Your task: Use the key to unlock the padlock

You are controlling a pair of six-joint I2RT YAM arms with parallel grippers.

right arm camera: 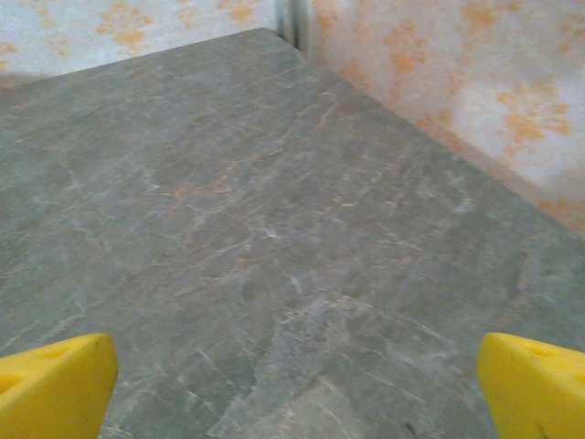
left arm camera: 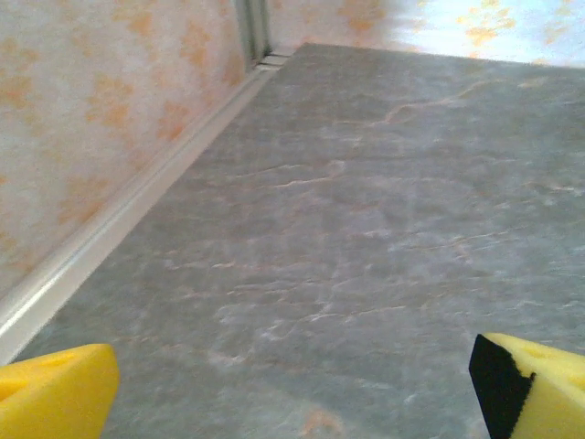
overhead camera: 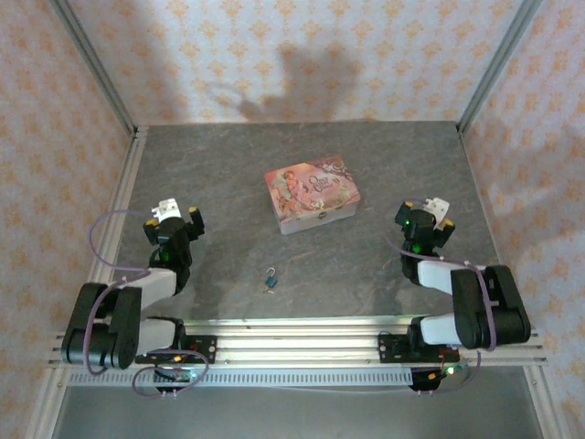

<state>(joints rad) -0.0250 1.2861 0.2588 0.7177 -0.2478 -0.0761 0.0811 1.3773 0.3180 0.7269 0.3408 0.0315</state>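
You had the left pincer (overhead camera: 174, 216) and right pincer (overhead camera: 423, 212) both released and empty over the worktop (overhead camera: 219, 174), with the padlock (overhead camera: 271, 281) lying between them, nearer than the pink tin (overhead camera: 313, 193).

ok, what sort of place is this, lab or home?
Probably a lab test cell, not a home: a grey stone-look table boxed in by aluminium frame posts and printed wallpaper panels, with staged props: a pink tin box and a padlock.
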